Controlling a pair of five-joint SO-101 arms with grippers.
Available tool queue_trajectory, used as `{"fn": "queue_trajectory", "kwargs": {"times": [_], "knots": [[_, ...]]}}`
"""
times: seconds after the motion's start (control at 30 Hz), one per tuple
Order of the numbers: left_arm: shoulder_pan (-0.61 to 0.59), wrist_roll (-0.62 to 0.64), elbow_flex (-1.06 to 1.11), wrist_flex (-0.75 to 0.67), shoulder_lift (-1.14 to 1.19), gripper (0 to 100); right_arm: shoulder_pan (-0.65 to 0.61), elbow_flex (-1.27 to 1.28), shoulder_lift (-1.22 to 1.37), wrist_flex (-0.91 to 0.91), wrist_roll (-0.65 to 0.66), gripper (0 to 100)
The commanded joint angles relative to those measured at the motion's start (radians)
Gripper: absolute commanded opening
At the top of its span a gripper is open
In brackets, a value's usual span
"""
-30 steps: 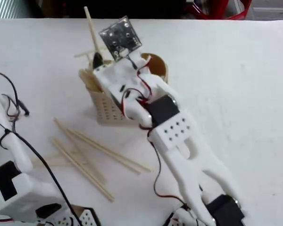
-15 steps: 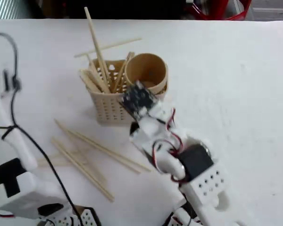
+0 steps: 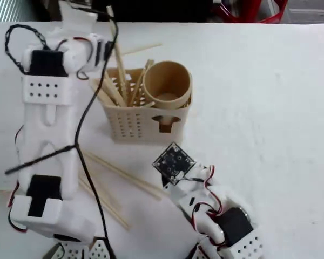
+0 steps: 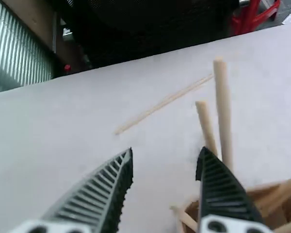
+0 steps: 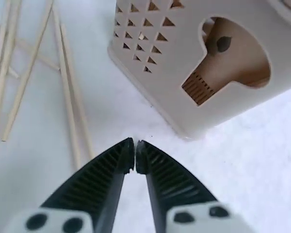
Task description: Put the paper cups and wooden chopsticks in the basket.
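Observation:
A cream perforated basket (image 3: 130,123) stands mid-table and holds a brown paper cup (image 3: 167,83) and several wooden chopsticks (image 3: 117,86) standing upright. More chopsticks (image 3: 124,177) lie loose on the table in front of it, and one chopstick (image 3: 141,49) lies behind it. My left gripper (image 4: 165,162) is open and empty, above the basket's far left corner, beside two upright stick ends (image 4: 222,111). My right gripper (image 5: 135,148) is shut and empty, low over the table just in front of the basket (image 5: 160,63), with loose chopsticks (image 5: 68,102) beside it.
The left arm (image 3: 46,91) stretches along the table's left side past the loose chopsticks. The right arm (image 3: 216,216) is folded near the front edge. The white table (image 3: 270,108) has free room to the right of the basket.
The right arm has pulled back from over the basket to the front of the table. The left arm has swung up from the front left corner to the basket's far left side.

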Motion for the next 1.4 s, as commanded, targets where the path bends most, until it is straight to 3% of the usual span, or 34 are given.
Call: {"fn": "queue_trajectory", "kwargs": {"times": [0.0, 0.13, 0.23, 0.3, 0.43, 0.53, 0.63, 0.8, 0.97, 1.1, 1.17, 1.37], "knots": [[0.062, 0.009, -0.196, 0.132, -0.012, 22, 0.007, -0.003, 0.021, -0.033, 0.009, 1.9], [0.156, 0.002, -0.336, 0.345, -0.018, 22, 0.010, -0.002, 0.077, -0.062, 0.009, 1.9], [0.166, -0.072, -0.450, 0.445, -0.028, 22, 0.007, -0.002, 0.117, -0.079, 0.009, 1.9], [0.074, -0.064, -0.468, 0.393, -0.013, 22, 0.010, -0.002, 0.143, -0.101, 0.006, 1.9], [-0.166, 0.069, -0.466, 0.255, 0.076, 22, 0.005, -0.002, 0.193, -0.110, 0.005, 1.9], [-0.246, 0.146, -0.466, 0.161, 0.206, 22, 0.005, -0.002, 0.220, -0.134, 0.006, 1.9], [-0.240, 0.149, -0.477, 0.081, 0.338, 22, 0.005, -0.002, 0.248, -0.145, 0.003, 1.9], [-0.111, 0.144, -0.477, 0.031, 0.417, 22, 0.007, 0.002, 0.275, -0.171, 0.008, 1.9], [0.070, 0.143, -0.566, 0.213, 0.291, 22, 0.007, 0.041, 0.280, -0.226, 0.009, 1.9], [0.160, 0.054, -0.684, 0.390, 0.177, 22, 0.010, 0.041, 0.280, -0.226, 0.009, 1.9], [0.147, 0.012, -0.686, 0.416, 0.162, 22, 0.010, 0.041, 0.278, -0.225, 0.009, 1.9], [-0.091, -0.003, -0.690, 0.422, 0.183, 22, 0.012, 0.041, 0.278, -0.225, 0.009, 1.9]]}}
